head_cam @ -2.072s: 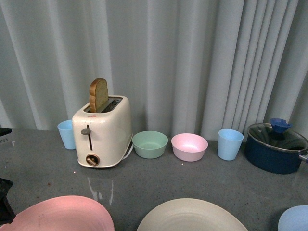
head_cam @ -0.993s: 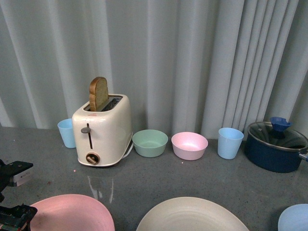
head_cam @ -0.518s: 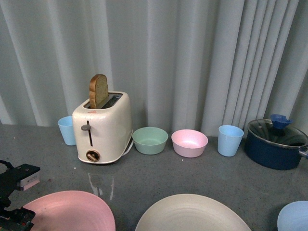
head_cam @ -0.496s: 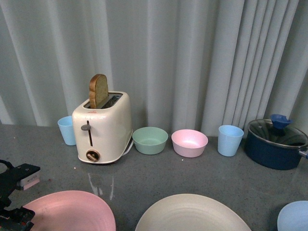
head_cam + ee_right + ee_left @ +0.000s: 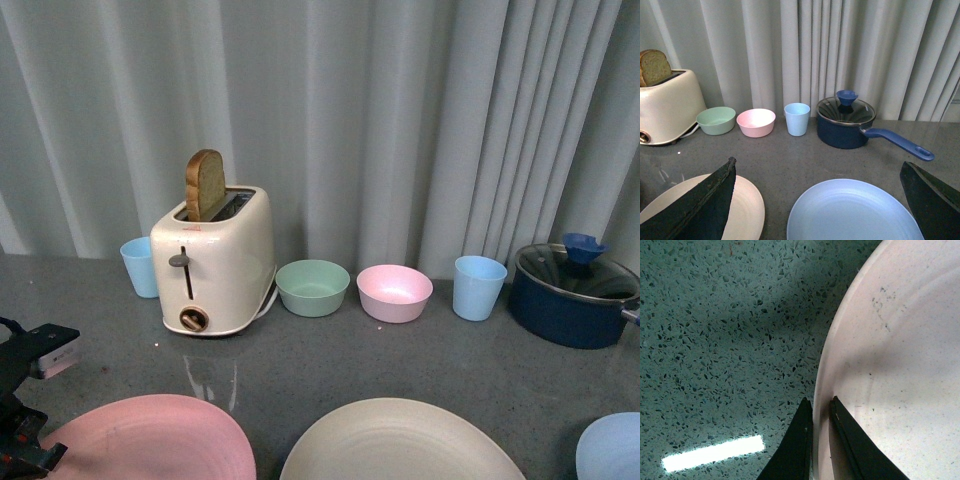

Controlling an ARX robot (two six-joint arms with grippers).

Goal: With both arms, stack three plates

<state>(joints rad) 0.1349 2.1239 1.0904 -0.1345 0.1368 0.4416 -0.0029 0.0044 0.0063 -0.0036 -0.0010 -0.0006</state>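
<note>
The pink plate (image 5: pixel 150 438) is at the front left, its left rim pinched between the black fingers of my left gripper (image 5: pixel 819 407), which also shows at the left edge of the front view (image 5: pixel 25 455). In the left wrist view the pink plate (image 5: pixel 900 365) fills the side past the fingers. The cream-beige plate (image 5: pixel 400 442) lies at the front centre and also shows in the right wrist view (image 5: pixel 747 200). The light blue plate (image 5: pixel 610 450) lies at the front right. My right gripper (image 5: pixel 820 172) is open, its fingers wide apart above the light blue plate (image 5: pixel 855 210).
A cream toaster (image 5: pixel 212 262) with a bread slice stands at the back left beside a blue cup (image 5: pixel 138 266). A green bowl (image 5: pixel 312 287), a pink bowl (image 5: pixel 394 292), another blue cup (image 5: pixel 478 286) and a dark blue lidded pot (image 5: pixel 575 295) line the curtain.
My left gripper came in from the left and closed on the pink plate's rim. The plate has shifted slightly right and its near edge sits higher in view.
</note>
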